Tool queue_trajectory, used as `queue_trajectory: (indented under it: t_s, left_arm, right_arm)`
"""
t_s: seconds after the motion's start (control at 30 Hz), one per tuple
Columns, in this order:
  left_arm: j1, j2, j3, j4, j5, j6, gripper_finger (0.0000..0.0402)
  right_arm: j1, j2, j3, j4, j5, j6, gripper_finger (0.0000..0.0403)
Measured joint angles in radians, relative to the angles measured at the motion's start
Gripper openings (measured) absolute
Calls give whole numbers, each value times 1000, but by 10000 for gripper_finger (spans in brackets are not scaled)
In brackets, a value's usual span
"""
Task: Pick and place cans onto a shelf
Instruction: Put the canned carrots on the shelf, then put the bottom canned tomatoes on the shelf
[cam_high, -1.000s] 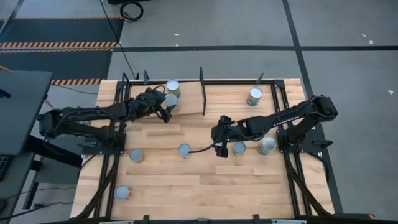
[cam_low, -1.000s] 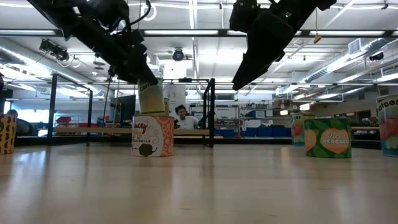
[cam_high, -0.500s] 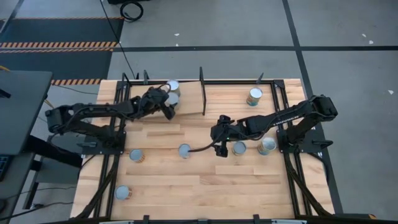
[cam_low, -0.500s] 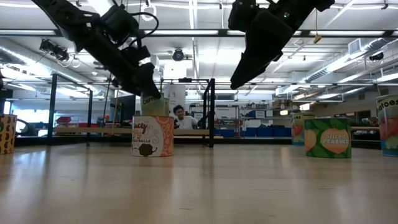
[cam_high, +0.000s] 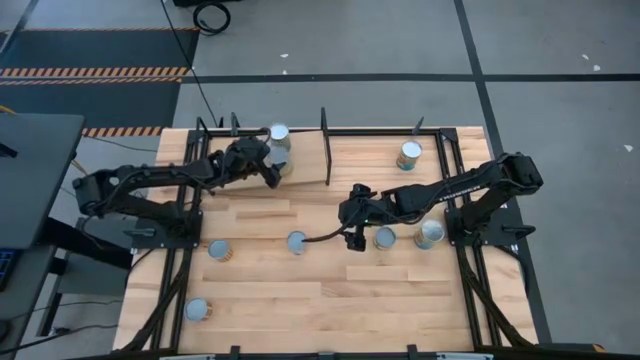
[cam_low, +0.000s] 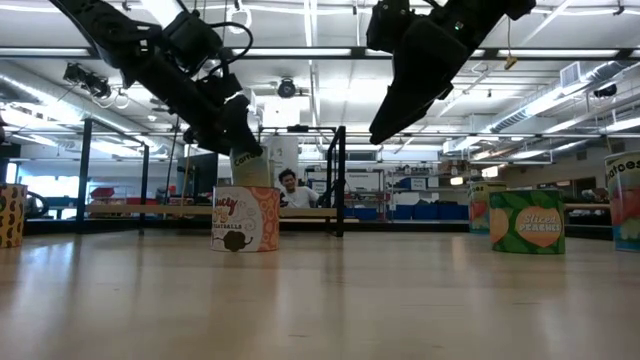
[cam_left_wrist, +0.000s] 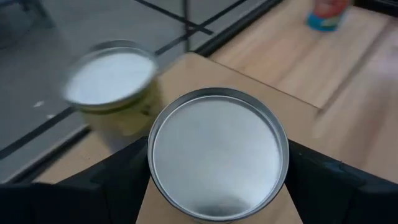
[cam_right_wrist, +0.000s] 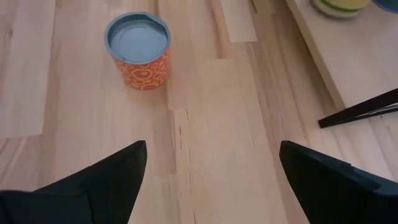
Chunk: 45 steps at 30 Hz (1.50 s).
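The left gripper (cam_high: 272, 170) is up at the far left corner of the table (cam_high: 300, 300), over the shelf (cam_high: 300, 160), with its jaws pinching a can (cam_left_wrist: 217, 155) by the sides. The left wrist view looks straight down on the silver lid, a dark finger on each side of it, so the can is held upright, the way it should stand once let go. Just beside it on the shelf stands another can (cam_high: 279, 136), with a yellowish label. The carried can is being brought in next to it rather than on top, I think, so the two line up in the same bay, left of the black divider (cam_high: 326, 148). From table height the held can (cam_low: 248, 165) seems low over the plank, but a can (cam_low: 246, 218) standing nearer the camera hides its base, so I cannot say whether it has touched down.

The right gripper (cam_high: 352, 228) hangs above the middle of the table with its jaws spread wide and nothing between them. Its wrist view shows an orange can (cam_right_wrist: 137, 50) ahead on the bare wood, which looks like its next pick; it is held high, probably to come down over the lid.

More cans wait on the table: two near the right arm (cam_high: 384, 238), two at the near left (cam_high: 219, 250), and one (cam_high: 409, 155) at the far right.
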Motion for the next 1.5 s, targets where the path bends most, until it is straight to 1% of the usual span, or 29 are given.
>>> queue_trajectory:
  t_s: [0.03,0.1,0.2,0.4,0.63,0.73,1.0,1.13,1.23,1.27,1.33,1.4,1.5]
  left_arm:
    - [-10,0,0,0,-2,0,326]
    - [-28,10,0,5,-38,2,326]
    - [-27,25,0,9,-72,5,327]
    - [-26,59,1,58,-71,9,329]
    - [-26,54,-1,39,-67,30,368]
    - [-26,53,-1,45,-67,30,376]
    - [-29,52,-1,118,-67,39,377]
    - [-33,52,-1,157,-37,26,378]
    - [-46,27,10,169,-35,28,378]
    - [-51,17,21,170,-35,28,378]
    - [-60,-23,42,143,-35,30,378]
    - [-78,-80,71,102,-35,45,378]
    - [-124,-195,80,59,-12,49,378]
  right_arm:
    - [0,0,0,0,0,0,375]
    - [0,0,0,0,0,0,375]
    - [0,0,0,0,0,-1,375]
    - [0,0,0,2,0,0,375]
    - [0,0,0,7,-5,0,375]
    - [0,0,0,7,-5,2,375]
    - [0,0,0,7,-5,3,375]
    - [0,0,0,7,-18,-1,375]
    - [0,-7,0,-3,-19,-18,375]
    - [0,-15,3,-24,-19,-27,375]
    - [0,-36,33,-127,-10,-29,375]
    - [2,-64,87,-300,12,-2,375]
    - [25,-110,162,-573,19,88,375]
